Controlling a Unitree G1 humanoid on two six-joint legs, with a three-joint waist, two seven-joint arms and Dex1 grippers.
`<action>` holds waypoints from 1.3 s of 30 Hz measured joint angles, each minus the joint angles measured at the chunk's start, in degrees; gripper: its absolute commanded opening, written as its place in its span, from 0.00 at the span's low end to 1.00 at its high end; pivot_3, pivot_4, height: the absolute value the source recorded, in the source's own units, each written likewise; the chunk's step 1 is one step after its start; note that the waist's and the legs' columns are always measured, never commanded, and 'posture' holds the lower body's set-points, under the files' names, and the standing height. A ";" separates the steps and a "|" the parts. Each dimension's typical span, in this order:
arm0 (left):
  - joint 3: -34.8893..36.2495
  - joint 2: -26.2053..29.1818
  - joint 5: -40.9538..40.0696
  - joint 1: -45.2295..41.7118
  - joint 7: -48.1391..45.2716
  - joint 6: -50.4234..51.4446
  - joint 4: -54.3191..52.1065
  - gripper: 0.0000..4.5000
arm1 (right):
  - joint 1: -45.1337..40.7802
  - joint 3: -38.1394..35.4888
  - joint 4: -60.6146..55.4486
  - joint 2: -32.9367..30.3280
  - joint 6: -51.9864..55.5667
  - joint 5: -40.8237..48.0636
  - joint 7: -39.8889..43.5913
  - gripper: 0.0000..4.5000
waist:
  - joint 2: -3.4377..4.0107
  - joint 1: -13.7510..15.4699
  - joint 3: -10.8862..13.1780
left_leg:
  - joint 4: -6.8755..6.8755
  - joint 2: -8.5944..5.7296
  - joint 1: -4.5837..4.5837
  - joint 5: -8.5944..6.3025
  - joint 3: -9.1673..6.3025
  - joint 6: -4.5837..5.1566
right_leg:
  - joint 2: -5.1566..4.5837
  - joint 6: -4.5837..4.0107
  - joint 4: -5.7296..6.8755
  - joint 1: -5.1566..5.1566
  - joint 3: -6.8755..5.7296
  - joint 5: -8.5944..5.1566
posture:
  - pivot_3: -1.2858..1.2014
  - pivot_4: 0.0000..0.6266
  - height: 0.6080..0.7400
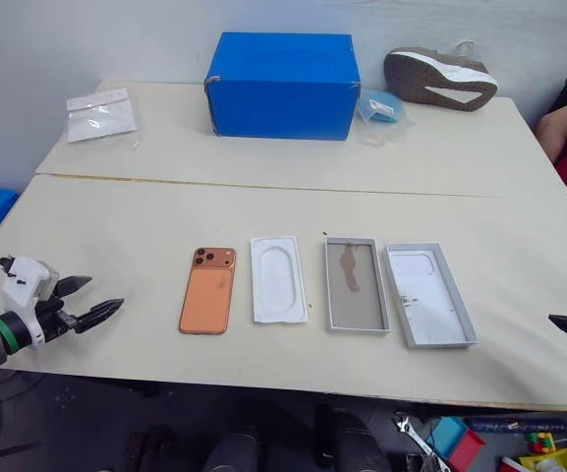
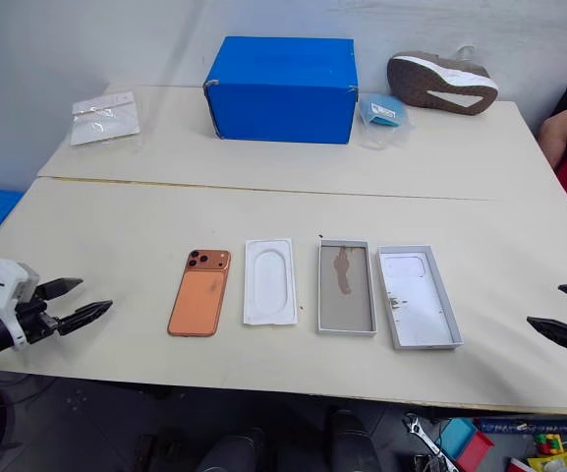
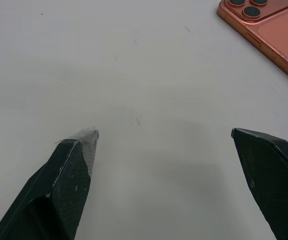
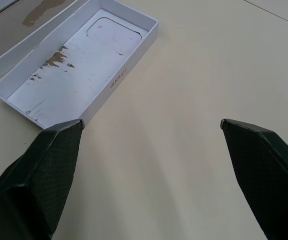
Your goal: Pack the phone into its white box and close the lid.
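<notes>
The orange phone (image 1: 208, 290) lies back up on the table, its camera block at the far end. To its right sit a thin white insert (image 1: 278, 278), then the white box (image 1: 360, 310) with a greyish inside and a brown mark, then the lid (image 1: 430, 305), lying inside up. My left gripper (image 1: 106, 293) hovers open near the table's front left edge, left of the phone (image 3: 273, 30), with nothing between its fingers. At the right edge my right gripper (image 1: 565, 303) is open and empty, to the right of the lid (image 4: 79, 70).
A big blue box (image 1: 281, 87) stands at the back centre, with a shoe (image 1: 438, 79) and a blue packet (image 1: 381, 106) to its right. A clear plastic bag (image 1: 101, 113) lies back left. A person's arm (image 1: 563, 128) rests at the far right.
</notes>
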 measured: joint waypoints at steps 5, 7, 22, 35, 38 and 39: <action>-0.12 0.00 -0.02 0.13 0.24 0.04 -0.27 1.00 | -0.43 0.00 0.17 0.00 -0.05 -0.04 -0.17 1.00 | 0.00 -0.01 0.00 | 0.00 0.00 0.01 0.00 0.00 0.00 | 0.00 0.00 0.02 0.00 0.00 0.00 | 0.52 0.24 1.00; -0.13 0.00 -0.01 0.13 0.64 0.30 -0.28 1.00 | -0.65 0.00 0.17 0.00 -0.05 -0.04 -0.36 1.00 | 0.00 -0.01 0.00 | 0.00 0.00 0.01 0.00 0.00 0.00 | 0.00 0.00 0.02 0.00 0.00 0.00 | 0.52 0.24 1.00; -1.87 0.00 0.86 -0.20 1.82 0.28 -0.60 1.00 | -3.01 0.11 0.51 0.04 -1.38 -2.10 -1.95 1.00 | 0.00 -0.02 0.00 | 0.01 0.00 0.01 0.01 0.01 -0.01 | 0.01 0.01 0.04 0.00 -0.01 0.01 | 0.52 0.24 1.00; -6.48 2.64 -9.26 -5.76 -5.25 17.63 -13.57 1.00 | -3.83 0.63 -25.41 2.30 9.95 6.92 -6.54 1.00 | 0.02 0.03 0.02 | 0.04 0.01 -0.01 0.02 -0.05 -0.09 | 0.04 0.04 0.10 -0.01 -0.07 0.02 | 0.52 0.24 1.00; -9.63 3.52 -13.71 -7.16 -6.55 25.55 -18.94 1.00 | -3.34 2.64 -34.59 3.79 12.54 10.30 -7.91 1.00 | 0.02 0.06 0.02 | 0.04 0.00 -0.03 0.02 -0.05 -0.09 | 0.04 0.05 0.10 -0.01 -0.07 0.03 | 0.52 0.24 1.00; -10.63 3.53 -15.69 -8.02 -6.47 29.35 -20.53 1.00 | -3.19 3.45 -37.55 4.52 12.80 10.87 -8.95 1.00 | 0.01 0.07 0.02 | 0.05 0.00 -0.03 0.02 -0.05 -0.09 | 0.04 0.05 0.10 -0.01 -0.07 0.03 | 0.52 0.24 1.00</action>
